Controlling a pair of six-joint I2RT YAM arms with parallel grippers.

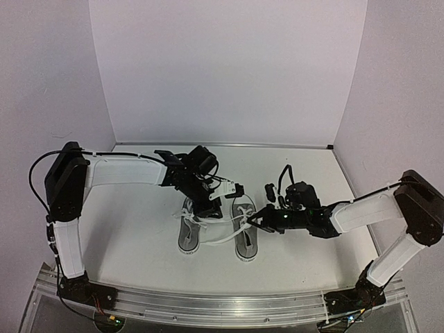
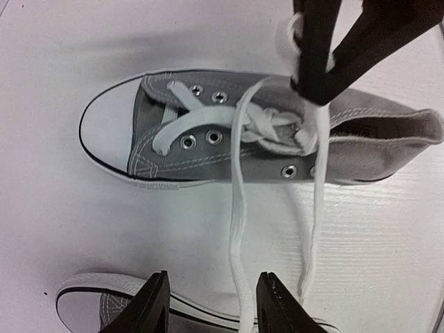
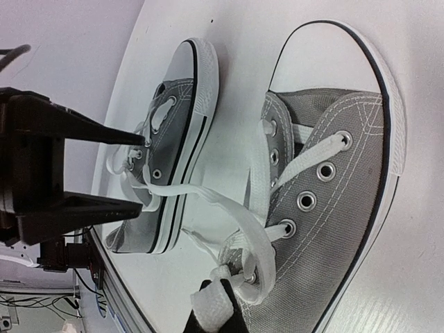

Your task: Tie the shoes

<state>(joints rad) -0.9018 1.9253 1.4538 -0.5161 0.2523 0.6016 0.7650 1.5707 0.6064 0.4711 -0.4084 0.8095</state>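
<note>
the left arm [image 1: 118,170] reaches in from the left side of the white table [image 1: 132,243] and bends down over the pair of shoes, which stand side by side near the middle of the table, toes toward the near edge. the left gripper [image 2: 214,277] hangs above the left shoe [image 1: 190,229] with its two black fingers spread apart, clamped on nothing. in its wrist view a loose strand [image 2: 238,229] from the other shoe's lacing runs down between the fingers without either of them pressing it. the left shoe is grey canvas with a white toe cap and white sole, and it sits upright on its sole. just beside it, to the right, stands the right shoe [image 1: 244,236], the same grey and white, also upright. its lacing is crossed through the lower eyelets and bunched in a loose tangle near the upper ones. from that tangle two long strands trail over the shoe's side and across the table toward the left shoe. the right gripper [image 2: 316,89] is at the ankle end of the right shoe with its fingers pressed together, pinching a piece of white lace [image 3: 211,305] just above the upper eyelets. the right arm [image 1: 368,208] stretches low over the table from the right side.
</note>
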